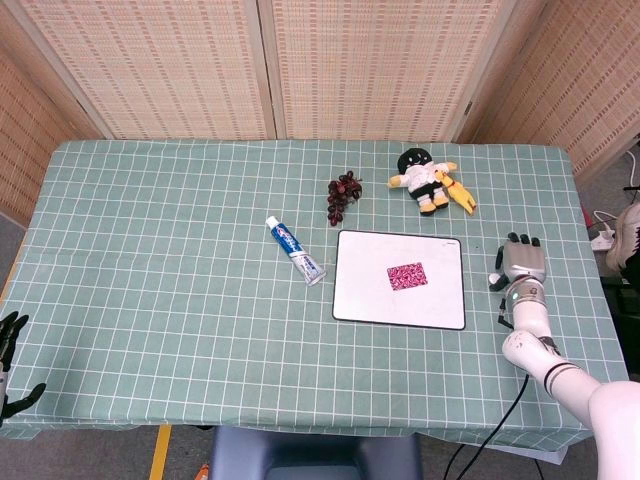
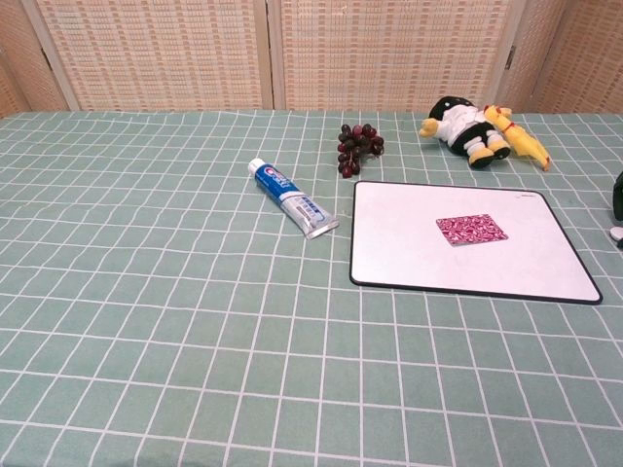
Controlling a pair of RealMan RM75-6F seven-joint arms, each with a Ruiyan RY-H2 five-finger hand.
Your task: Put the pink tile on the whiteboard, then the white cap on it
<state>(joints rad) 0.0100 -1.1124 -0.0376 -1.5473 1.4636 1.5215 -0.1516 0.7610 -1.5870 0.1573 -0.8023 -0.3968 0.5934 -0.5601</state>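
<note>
The pink patterned tile (image 1: 407,276) (image 2: 471,230) lies flat near the middle of the whiteboard (image 1: 360,300) (image 2: 389,263). My right hand (image 1: 520,265) sits just right of the whiteboard, back up, with its dark fingertips pointing away and bent down toward the cloth. What lies under it is hidden. In the chest view only a dark sliver of that hand (image 2: 619,195) shows at the right edge, with a small pale object (image 2: 615,234) below it that I cannot identify. No white cap shows plainly except the one on the toothpaste tube. My left hand (image 1: 12,355) hangs off the table's near left corner, fingers spread and empty.
A toothpaste tube (image 1: 296,251) (image 2: 292,199) lies left of the whiteboard. Dark grapes (image 1: 343,195) (image 2: 358,147) and a small doll with a yellow toy (image 1: 430,181) (image 2: 477,125) sit behind it. A green checked cloth covers the table.
</note>
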